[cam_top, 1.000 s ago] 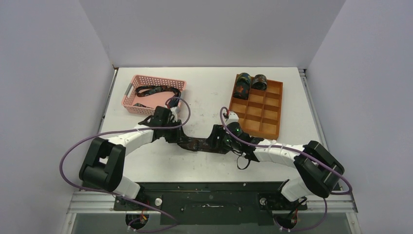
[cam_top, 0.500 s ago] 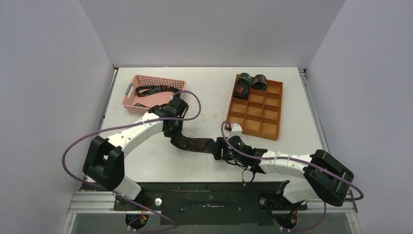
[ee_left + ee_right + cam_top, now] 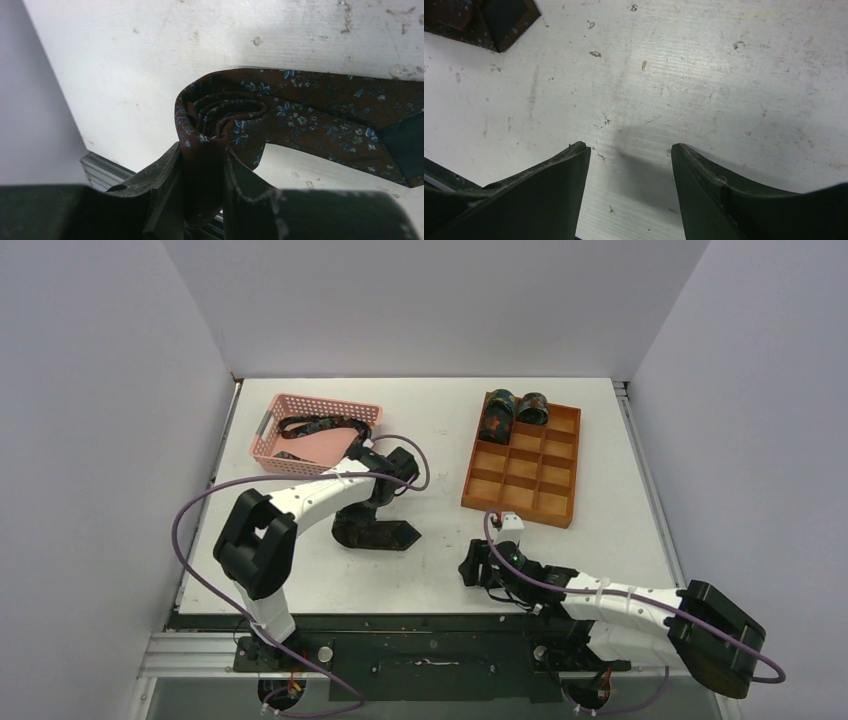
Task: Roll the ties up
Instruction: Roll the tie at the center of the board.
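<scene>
Near the middle of the table [image 3: 440,430], a little toward 9 o'clock, the tie [image 3: 392,536] lies with its pointed end toward 3 o'clock. The left arm [image 3: 300,502] is folded sharply at the elbow. The left gripper [image 3: 202,165] has its jaws clenched on the first turns of the roll. The right arm [image 3: 610,597] stretches low toward 9 o'clock, and the right gripper [image 3: 629,150] hangs over bare table at 4 o'clock from the tie, jaws released and holding nothing. Three rolled ties [image 3: 497,416] stand in the tray [image 3: 520,492] at 1 o'clock.
</scene>
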{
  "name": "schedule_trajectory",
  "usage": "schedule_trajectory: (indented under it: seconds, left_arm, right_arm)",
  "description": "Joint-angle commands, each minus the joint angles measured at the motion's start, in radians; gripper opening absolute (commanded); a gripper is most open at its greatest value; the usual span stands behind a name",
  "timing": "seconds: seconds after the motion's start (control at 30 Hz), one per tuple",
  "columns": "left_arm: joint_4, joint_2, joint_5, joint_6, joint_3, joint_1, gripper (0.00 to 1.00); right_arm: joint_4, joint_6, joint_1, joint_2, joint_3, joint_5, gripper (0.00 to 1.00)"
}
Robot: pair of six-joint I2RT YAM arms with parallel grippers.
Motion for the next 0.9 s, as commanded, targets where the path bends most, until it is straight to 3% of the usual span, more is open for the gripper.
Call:
schedule_trajectory:
  seconds: [0.0,0.43,0.63,0.87]
  left_arm:
    - [-0.124,0.05,-0.174,-0.064,0.091,-0.045,0.0]
    - [-0.359,0.332,-0.437,-0.289,0.179,-0.187,0.0]
    - [-0.428,0.405,-0.482,-0.334,0.251,-0.226,0.0]
    - [-0.349,0.456,-0.408,-0.281,0.274,-0.269,0.19]
  right_arm:
    - [-0.008,0.035,0.012,-0.036,-0.029,0.035,0.62]
    - [-0.036,0.044,0.022,-0.084,-0.048,0.053,0.62]
    - [-0.034,0.048,0.023,-0.084,-0.052,0.053,0.62]
    - [-0.04,0.049,0.022,-0.096,-0.055,0.061,0.63]
